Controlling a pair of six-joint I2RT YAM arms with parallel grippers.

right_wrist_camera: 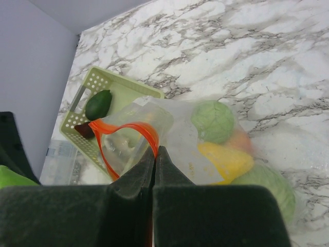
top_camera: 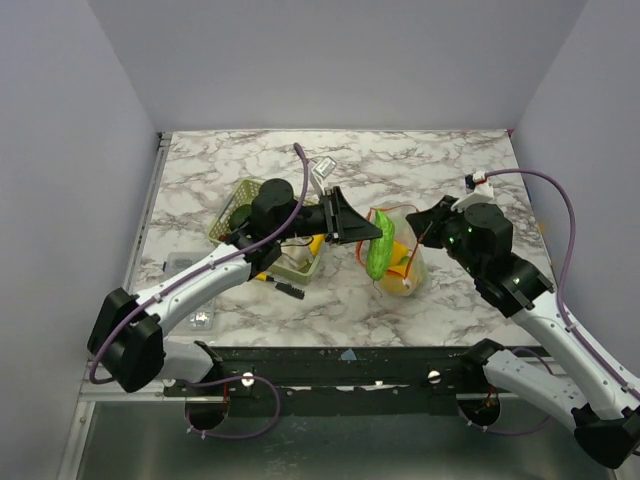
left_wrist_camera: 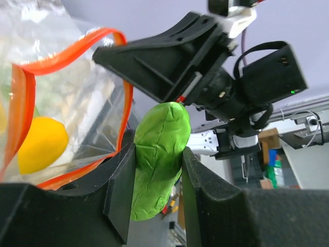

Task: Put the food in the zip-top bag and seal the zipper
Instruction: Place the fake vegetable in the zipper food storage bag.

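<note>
Left arm [top_camera: 190,285] and right arm [top_camera: 560,330] wear white shells between black joints. A purple cable [top_camera: 302,165] loops along each. Fingers [left_wrist_camera: 121,193] are matte black.

Centre of the desk [top_camera: 420,165]: the bag [top_camera: 405,270] stands at the basket's [top_camera: 240,190] 3 o'clock. The left hand [top_camera: 372,238] holds a toy vegetable [top_camera: 380,255] against the bag's 9 o'clock edge. The right hand [right_wrist_camera: 155,152] pinches the rim [right_wrist_camera: 128,126] from 2 o'clock. Several toy foods [right_wrist_camera: 213,121] lie inside the bag, and several more pieces lie in the basket.
</note>
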